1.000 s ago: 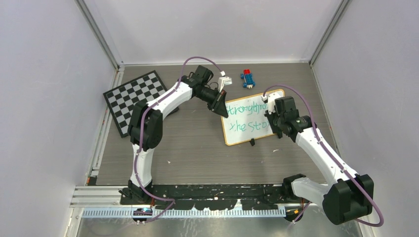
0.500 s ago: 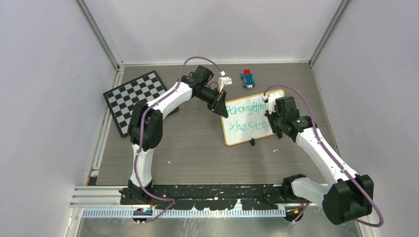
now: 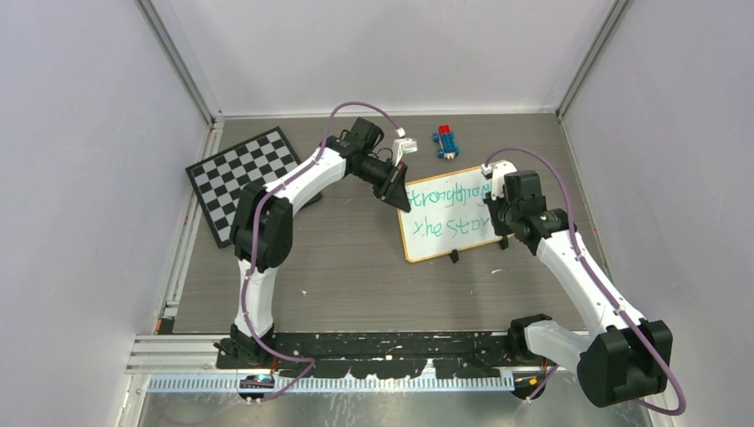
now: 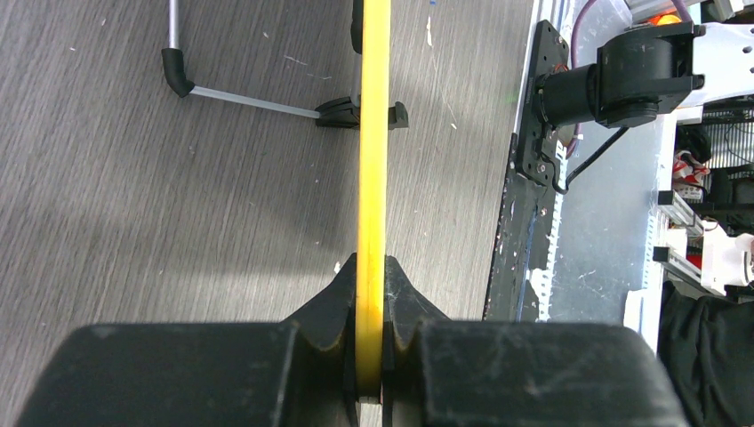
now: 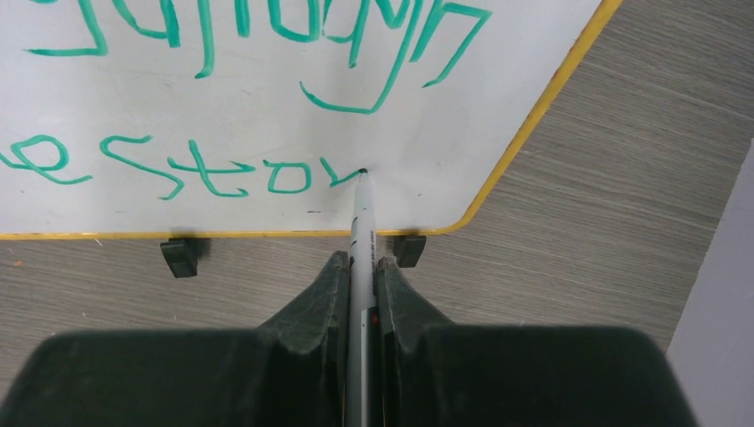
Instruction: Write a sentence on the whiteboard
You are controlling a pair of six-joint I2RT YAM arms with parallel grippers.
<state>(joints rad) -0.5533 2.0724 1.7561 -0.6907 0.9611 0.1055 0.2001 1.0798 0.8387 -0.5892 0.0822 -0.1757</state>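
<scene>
A grey wood-grain tabletop fills the middle of the top view; pale lilac-grey walls rise at the left, right and upper edges, plain and evenly lit; two aluminium posts slant in from the upper corners to the tabletop's far corners; a metal rail runs down its left edge; a black strip crosses the lower part of the frame, a ribbed silver strip just below it.

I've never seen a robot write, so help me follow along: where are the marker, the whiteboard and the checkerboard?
marker [image 5: 359, 227]: right wrist view, on its white barrel behind the tip.
whiteboard [image 3: 431, 245]: top view, on the bare white near its lower edge.
checkerboard [image 3: 235, 181]: top view, on its middle squares.
</scene>
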